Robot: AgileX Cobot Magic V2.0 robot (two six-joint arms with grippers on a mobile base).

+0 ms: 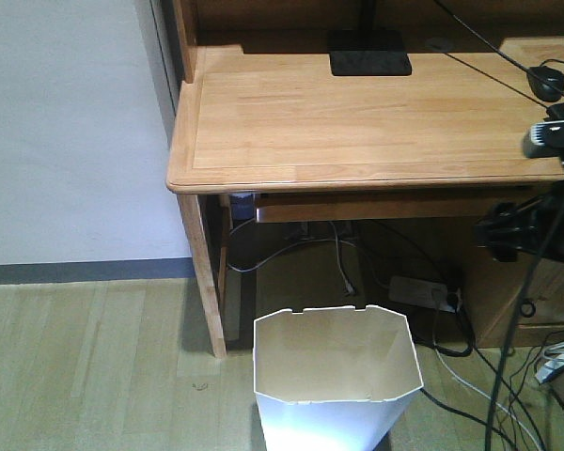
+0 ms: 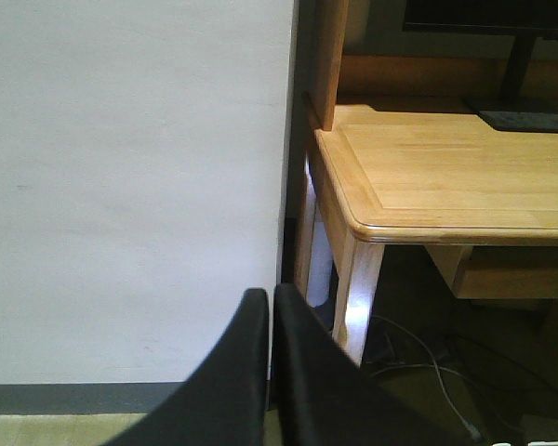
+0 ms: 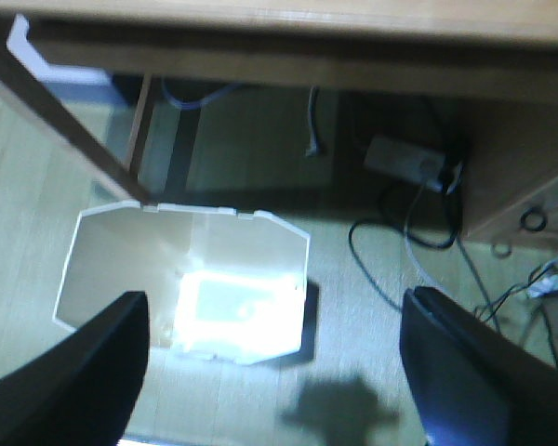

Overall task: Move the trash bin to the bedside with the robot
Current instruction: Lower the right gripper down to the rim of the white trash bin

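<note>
The right pincer (image 3: 274,299) hung spread wide off to the right of the trash bin (image 3: 167,251), holding nothing; the left pincer (image 2: 271,307) was pressed together, empty. The bin stood on the floor (image 1: 94,357) by the counter (image 1: 357,122) leg. No bed showed; the carrying seemed all ahead.

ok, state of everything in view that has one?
bin: upright, open top, looks empty, not gripped
left gripper: shut, holding nothing
right gripper: open, holding nothing
</note>
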